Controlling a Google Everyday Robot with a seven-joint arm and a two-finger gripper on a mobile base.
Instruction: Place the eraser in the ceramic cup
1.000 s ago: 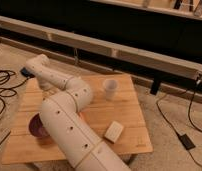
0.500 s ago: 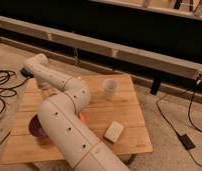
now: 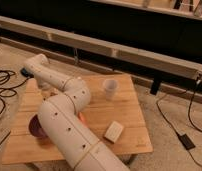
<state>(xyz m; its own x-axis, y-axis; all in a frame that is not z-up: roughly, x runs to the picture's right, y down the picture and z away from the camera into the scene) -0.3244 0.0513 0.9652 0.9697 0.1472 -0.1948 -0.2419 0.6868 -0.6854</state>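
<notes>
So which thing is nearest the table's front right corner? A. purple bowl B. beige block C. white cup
B: the beige block lies by that corner; the white cup stands farther back, the purple bowl sits left, and the shut gripper is at the back left of the table.

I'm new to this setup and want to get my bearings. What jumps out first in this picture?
The big white robot arm dominates, rising from the bottom edge and curling to the wooden table's back-left corner, where its shut gripper hangs low. Next, the white ceramic cup stands alone toward the back, a pale beige block lies near the front right, and a dark purple bowl peeks out left of the arm.
</notes>
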